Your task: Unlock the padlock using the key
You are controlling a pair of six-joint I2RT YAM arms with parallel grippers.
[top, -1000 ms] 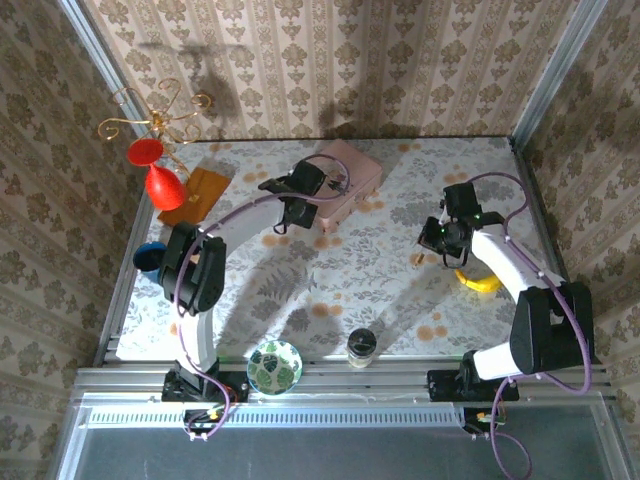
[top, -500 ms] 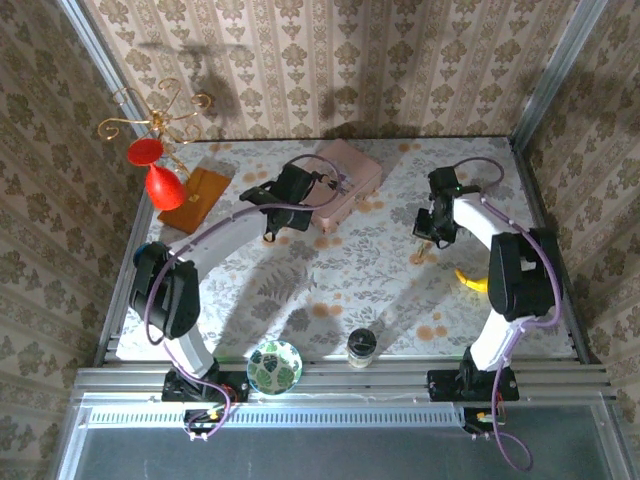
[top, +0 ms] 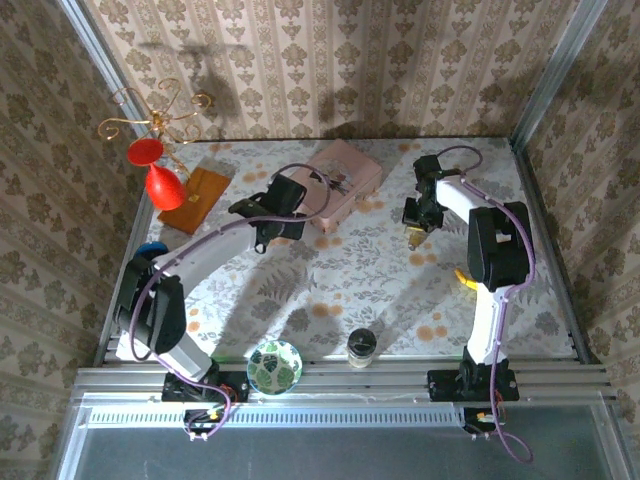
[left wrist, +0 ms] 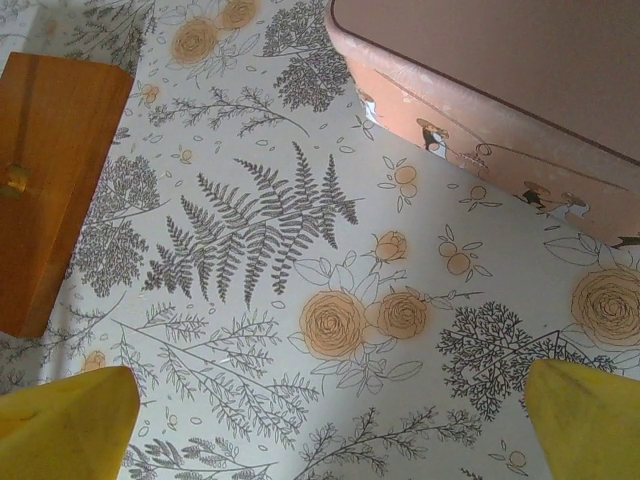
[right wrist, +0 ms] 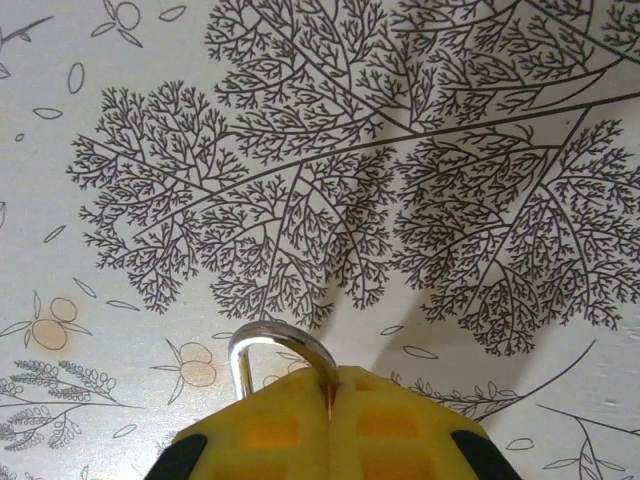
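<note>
My right gripper (right wrist: 330, 385) is shut on the silver shackle of the padlock (right wrist: 282, 350), which curves out just beyond the yellow fingertips; the lock's body is hidden behind them. In the top view this gripper (top: 414, 228) hangs over the floral tablecloth at the back right. My left gripper (left wrist: 325, 430) is open, its yellow fingertips (left wrist: 62, 420) spread wide over bare cloth, just short of the pink box (left wrist: 500, 90). From above, the left gripper (top: 270, 215) sits to the left of the pink box (top: 345, 175). The key is out of view.
A brown wooden box (top: 195, 197) lies at the back left beside a gold stand with red ornaments (top: 160, 180). A blue cup (top: 150, 252) sits at the left edge. Near the front edge stand a patterned bowl (top: 274, 366) and a jar (top: 361, 346). A banana (top: 468, 282) lies on the right.
The right arm has swung toward the back and left, carrying the padlock. The left gripper has drawn back from the pink box toward the front left, staying open.
</note>
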